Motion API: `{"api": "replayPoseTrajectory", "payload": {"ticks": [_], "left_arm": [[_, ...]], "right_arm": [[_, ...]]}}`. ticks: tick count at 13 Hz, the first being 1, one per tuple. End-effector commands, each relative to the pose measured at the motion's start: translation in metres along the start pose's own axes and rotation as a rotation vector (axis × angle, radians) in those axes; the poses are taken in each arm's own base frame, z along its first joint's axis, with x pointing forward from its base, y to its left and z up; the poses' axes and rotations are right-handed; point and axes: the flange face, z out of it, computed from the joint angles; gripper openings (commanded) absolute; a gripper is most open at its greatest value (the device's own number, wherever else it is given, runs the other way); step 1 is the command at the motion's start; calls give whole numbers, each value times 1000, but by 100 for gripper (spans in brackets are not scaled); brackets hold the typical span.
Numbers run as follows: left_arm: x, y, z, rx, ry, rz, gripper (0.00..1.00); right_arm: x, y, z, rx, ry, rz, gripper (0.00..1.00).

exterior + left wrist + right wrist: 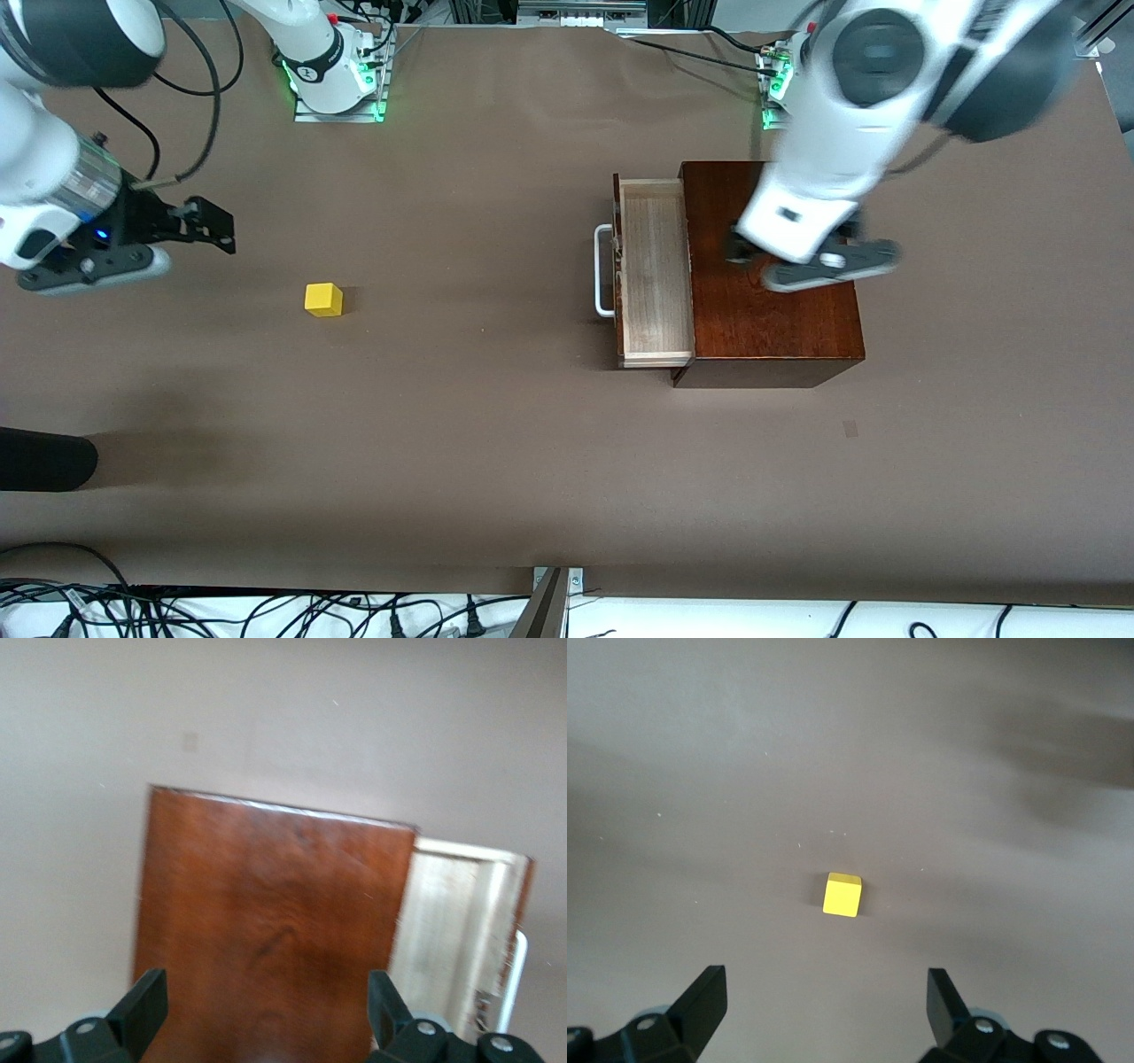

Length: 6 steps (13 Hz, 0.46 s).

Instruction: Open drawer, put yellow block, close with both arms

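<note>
In the front view, the drawer [654, 270] was seen pulled out of the mahogany box [769, 306], with the yellow block [323, 299] lying on the tabletop [496, 461] well apart from the box, toward the right arm's end. In the left wrist view, the left gripper [266, 1005] was held open over the box. In the right wrist view, the right gripper [824, 997] was held open over the tabletop near the block.

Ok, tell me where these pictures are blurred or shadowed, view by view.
Front view: the left arm over the box is motion-smeared; the yellow block is crisp with a short shadow. Left wrist view: the box top and drawer look soft, glare along the box's edge. Right wrist view: the block is sharp, a dim shadow crossing one corner of the table.
</note>
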Motion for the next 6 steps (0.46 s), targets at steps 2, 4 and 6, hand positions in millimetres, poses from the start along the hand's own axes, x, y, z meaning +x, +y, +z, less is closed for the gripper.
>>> {"api": "replayPoseTrajectory", "payload": {"ticks": [2, 4, 6], "left_arm": [[24, -79, -30, 4, -35, 125, 100], [26, -102, -36, 10, -29, 135, 100], [34, -147, -29, -8, -46, 280, 100]], "right_arm": [[29, -9, 55, 10, -77, -29, 100], [42, -16, 93, 30, -63, -30, 100], [37, -19, 131, 27, -52, 2, 100]]}}
